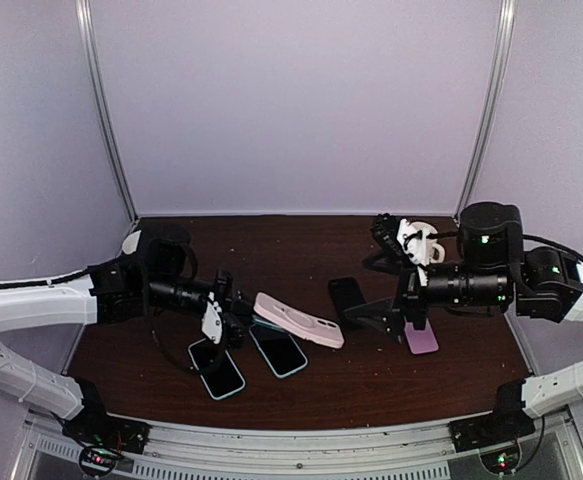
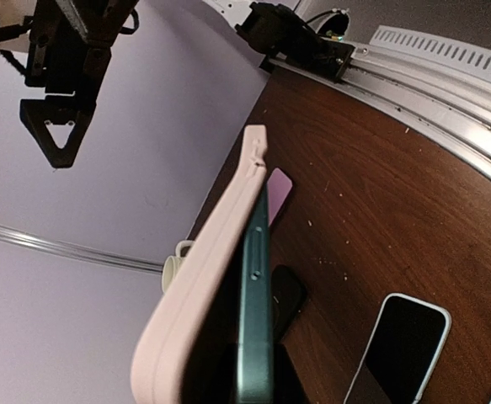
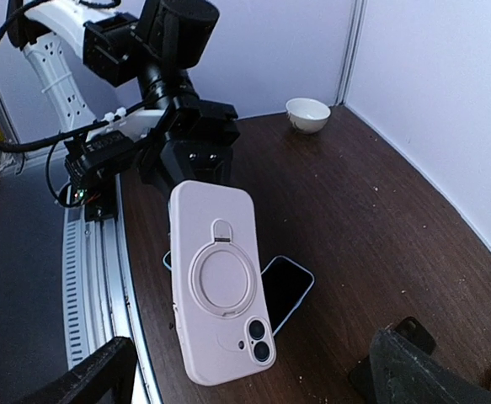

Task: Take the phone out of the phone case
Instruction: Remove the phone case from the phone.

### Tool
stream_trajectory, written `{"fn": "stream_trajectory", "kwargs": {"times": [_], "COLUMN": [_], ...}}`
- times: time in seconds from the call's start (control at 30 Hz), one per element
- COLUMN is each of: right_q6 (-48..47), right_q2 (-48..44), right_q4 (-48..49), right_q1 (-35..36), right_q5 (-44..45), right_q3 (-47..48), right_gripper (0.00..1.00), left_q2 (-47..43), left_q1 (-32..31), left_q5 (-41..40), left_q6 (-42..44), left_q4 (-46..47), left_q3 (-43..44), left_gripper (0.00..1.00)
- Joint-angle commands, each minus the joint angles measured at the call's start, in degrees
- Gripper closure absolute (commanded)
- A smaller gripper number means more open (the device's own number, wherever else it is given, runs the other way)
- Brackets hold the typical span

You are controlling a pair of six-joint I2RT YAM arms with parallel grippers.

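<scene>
The left gripper (image 3: 194,164) was clamped tight on one short end of the dark green phone, with the pale pink silicone phone case (image 3: 220,286) standing away from it there. It held both clear of the dark brown wooden table (image 1: 371,390), with the case reaching out from the fingertips towards the right arm. Seen from the right wrist, the back of the case faced the camera, with a round ring stand at its middle and a twin-lens opening at the end farthest from the left gripper. In the left wrist view the dark green phone (image 2: 255,320) ran along the case's edge, lifted out of it at the gripper's end.

The right gripper (image 1: 386,316) had its jaws spread wide with nothing between them. It stood just beyond the free end of the case and apart from it.

Below the held case, just ahead of the left gripper, a blue-cased phone (image 1: 278,350) lay screen up on the table. A pale-rimmed phone (image 1: 216,368) lay beside it, directly under the left gripper. A flat black phone (image 1: 346,297) lay close beside the right gripper, and a lilac slab (image 1: 421,338) lay beneath the right wrist. A small white bowl (image 3: 306,114) sat well behind the left gripper, near the wall.
</scene>
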Motion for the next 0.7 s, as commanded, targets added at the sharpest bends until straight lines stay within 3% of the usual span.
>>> {"fn": "stream_trajectory", "kwargs": {"times": [0.0, 0.33, 0.67], "right_q6": [-4.3, -5.4, -2.43], "right_q2": [3.94, 14.06, 21.38], "right_q4": [-6.69, -11.03, -8.14], "right_q1": [-0.22, -0.25, -0.2], "right_q5": [-6.64, -15.18, -15.36], "right_q3": [3.86, 10.34, 12.24], "right_gripper": [0.0, 0.0, 0.0], "left_q2": [0.98, -1.85, -5.04], "left_q1": [-0.28, -3.41, -5.08], "left_q5": [1.8, -4.28, -7.93], "left_q6": [8.29, 21.18, 24.04], "left_q4": [3.44, 6.38, 7.79], "left_q3": [3.28, -2.75, -5.23], "left_gripper": [1.0, 1.0, 1.0]}}
